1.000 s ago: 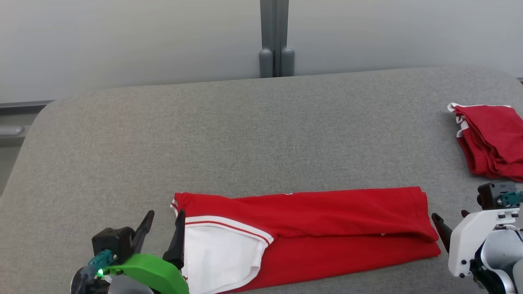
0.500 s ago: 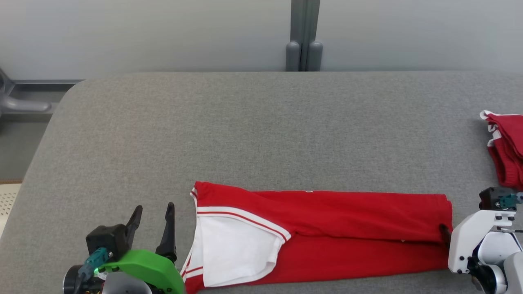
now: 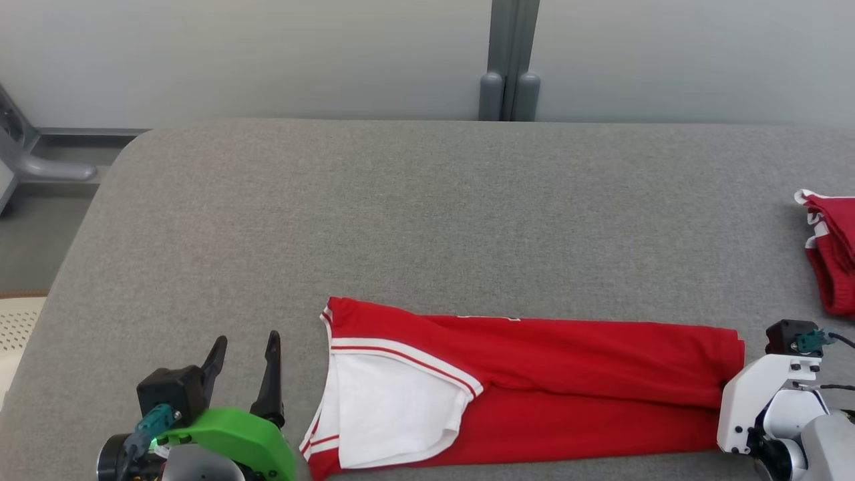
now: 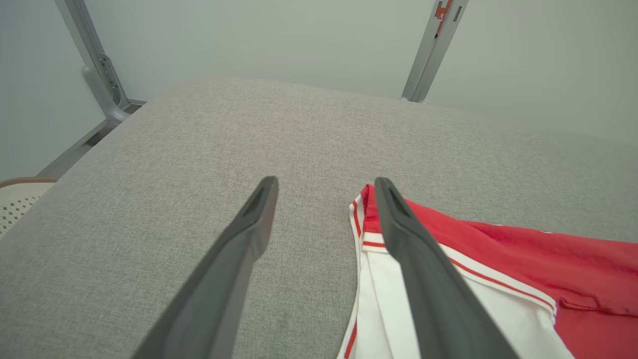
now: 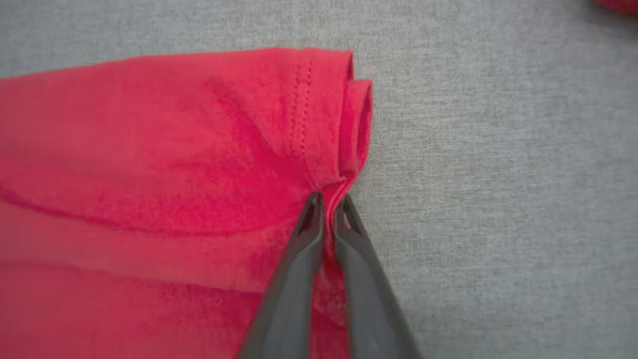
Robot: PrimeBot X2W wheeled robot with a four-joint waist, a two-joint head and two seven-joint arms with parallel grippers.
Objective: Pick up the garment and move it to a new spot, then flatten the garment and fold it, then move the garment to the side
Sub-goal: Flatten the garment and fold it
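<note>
The garment (image 3: 568, 374) is a red shirt with white trim, folded into a long band along the front of the grey table (image 3: 427, 200). A white inner panel shows at its left end. My right gripper (image 5: 329, 198) is shut on the hem at the band's right end, with red cloth (image 5: 174, 149) pinched between the fingers. My left gripper (image 3: 246, 339) stands open just left of the collar end, clear of the cloth. From the left wrist, that open gripper (image 4: 325, 183) has bare table between its fingers and the garment (image 4: 498, 259) at its right.
A second red garment (image 3: 835, 260) lies bunched at the table's right edge. A grey post (image 3: 507, 67) stands against the back wall. The table's rounded left edge drops to the floor, where a pale perforated object (image 3: 13, 327) sits.
The head camera has shifted. My right gripper moved onto the garment's right hem and shut on it. The left gripper, earlier at the collar edge, now stands apart from it.
</note>
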